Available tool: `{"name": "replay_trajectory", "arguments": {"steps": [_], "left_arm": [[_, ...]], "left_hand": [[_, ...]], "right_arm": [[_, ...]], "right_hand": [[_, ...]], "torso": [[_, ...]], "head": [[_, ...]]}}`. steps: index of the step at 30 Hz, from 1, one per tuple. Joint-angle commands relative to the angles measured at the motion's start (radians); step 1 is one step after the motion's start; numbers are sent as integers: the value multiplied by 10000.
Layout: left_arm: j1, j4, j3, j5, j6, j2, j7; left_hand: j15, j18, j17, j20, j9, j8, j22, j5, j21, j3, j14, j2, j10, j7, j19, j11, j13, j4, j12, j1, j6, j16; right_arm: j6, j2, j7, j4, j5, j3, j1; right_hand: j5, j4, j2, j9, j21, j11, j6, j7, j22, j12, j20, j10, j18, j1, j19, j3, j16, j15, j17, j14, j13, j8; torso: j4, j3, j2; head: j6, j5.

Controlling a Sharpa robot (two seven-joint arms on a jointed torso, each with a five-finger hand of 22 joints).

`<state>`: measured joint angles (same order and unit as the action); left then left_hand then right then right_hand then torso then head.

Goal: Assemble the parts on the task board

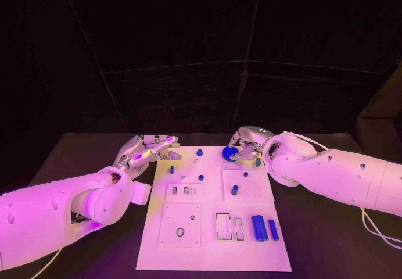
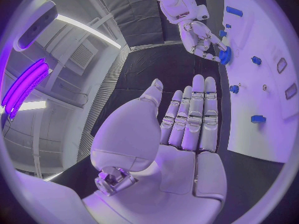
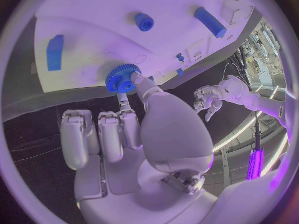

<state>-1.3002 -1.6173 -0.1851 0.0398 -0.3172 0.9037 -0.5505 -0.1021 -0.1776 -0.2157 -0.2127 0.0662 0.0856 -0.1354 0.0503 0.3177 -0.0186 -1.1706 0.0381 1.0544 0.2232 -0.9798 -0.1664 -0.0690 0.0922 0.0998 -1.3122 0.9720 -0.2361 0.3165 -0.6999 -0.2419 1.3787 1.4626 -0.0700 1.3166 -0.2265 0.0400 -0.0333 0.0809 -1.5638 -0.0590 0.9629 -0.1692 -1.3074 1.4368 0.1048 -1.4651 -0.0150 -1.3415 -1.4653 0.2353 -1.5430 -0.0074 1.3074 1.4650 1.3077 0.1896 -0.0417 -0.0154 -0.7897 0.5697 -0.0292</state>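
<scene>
The white task board (image 1: 214, 232) lies lengthwise in the middle of the black table. At its far edge my right hand (image 1: 248, 145) pinches a blue toothed gear (image 1: 229, 153) between thumb and a finger. The right wrist view shows the gear (image 3: 122, 78) at the fingertips, lifted above the board (image 3: 93, 15). My left hand (image 1: 151, 148) hovers by the board's far left corner, fingers straight and apart, holding nothing. In the left wrist view its palm (image 2: 187, 124) is bare, with the right hand (image 2: 198, 34) and gear (image 2: 224, 55) beyond.
Two blue cylinders (image 1: 259, 228) (image 1: 274, 229) lie near the board's front right. A blue peg (image 1: 234, 189) stands mid-board, and small blue pieces (image 1: 199, 152) (image 1: 172, 170) sit toward the far left. Black table (image 1: 335, 244) surrounds the board.
</scene>
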Motion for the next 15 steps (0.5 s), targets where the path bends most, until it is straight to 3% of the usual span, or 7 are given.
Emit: {"name": "replay_trajectory", "arguments": {"steps": [1,7,15], "left_arm": [[-12,-13,6,-7,131,-1,-1],[-12,1,6,-7,94,-8,-34],[-12,27,6,-7,59,-11,-62]], "left_hand": [[-41,-49,-10,-31,2,-47,14,17,-43,-11,11,87,-4,34,-10,5,-3,-59,-43,-1,64,68],[-36,-51,-21,-30,4,-45,17,17,-45,-19,5,100,13,26,-15,12,-5,-80,-41,-9,78,71],[-33,-52,-27,-28,5,-43,18,17,-45,-20,-1,107,25,22,-19,16,-7,-85,-38,-4,88,72]], "right_arm": [[705,43,72,329,465,7,22],[809,418,-41,589,911,7,22],[824,1101,-282,392,1405,3,1]], "right_hand": [[-41,-10,-16,-17,-53,55,433,301,-2580,32,-54,-198,137,89,-1015,47,-36,-69,1934,903,1248,-41],[25,-81,-75,-40,-63,45,422,291,-2613,-1,-52,-185,145,268,-1039,88,-24,-62,1906,897,1226,-95],[67,-97,-91,-46,-64,45,420,291,-2615,-22,-51,-173,145,311,-1041,108,-16,-61,1886,892,1209,-112]], "torso": [[14,3,-6],[-38,-12,-14],[-107,-45,-16]], "head": [[12,31],[28,73],[43,117]]}}
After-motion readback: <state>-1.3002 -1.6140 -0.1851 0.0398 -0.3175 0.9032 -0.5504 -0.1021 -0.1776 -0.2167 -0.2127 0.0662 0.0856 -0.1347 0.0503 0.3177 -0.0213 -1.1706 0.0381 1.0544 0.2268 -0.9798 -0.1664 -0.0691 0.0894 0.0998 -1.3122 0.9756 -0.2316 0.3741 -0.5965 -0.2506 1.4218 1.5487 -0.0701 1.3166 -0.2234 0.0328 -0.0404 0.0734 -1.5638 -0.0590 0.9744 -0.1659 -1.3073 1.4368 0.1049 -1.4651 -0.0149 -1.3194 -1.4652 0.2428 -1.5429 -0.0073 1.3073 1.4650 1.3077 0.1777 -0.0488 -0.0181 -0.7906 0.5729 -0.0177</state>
